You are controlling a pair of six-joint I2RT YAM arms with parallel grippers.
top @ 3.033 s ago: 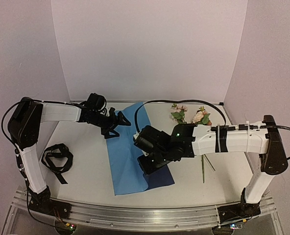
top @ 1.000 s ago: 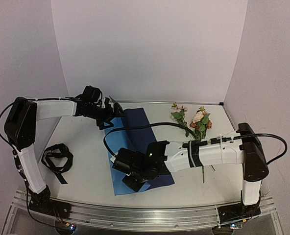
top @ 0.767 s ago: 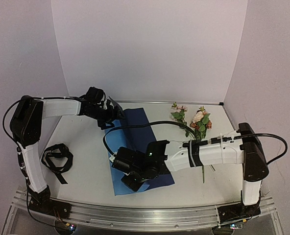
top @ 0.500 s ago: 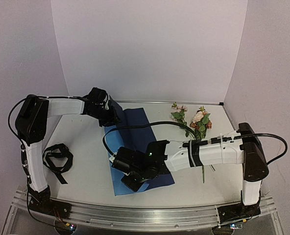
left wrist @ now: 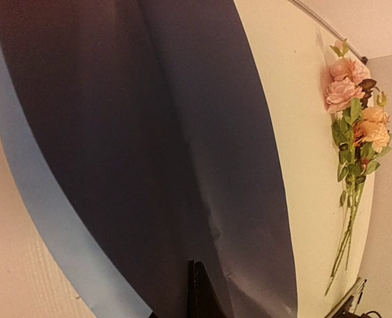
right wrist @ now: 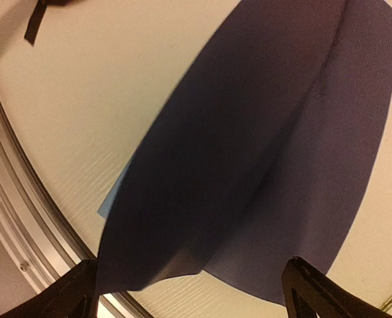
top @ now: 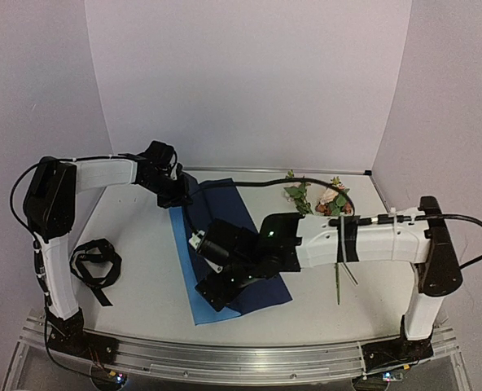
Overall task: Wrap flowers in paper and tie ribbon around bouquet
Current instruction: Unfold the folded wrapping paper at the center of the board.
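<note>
Paper sheet, creased, navy over light blue, left pincer clamped on its far corner, right pincer spread wide above it

The paper is matt and a bit creased, dark on one face, light blue on the other. The desk looks pale, smooth and dull. The ribbon is floppy black cloth. My right arm has smooth white plastic. The rail is shiny metal.
</note>
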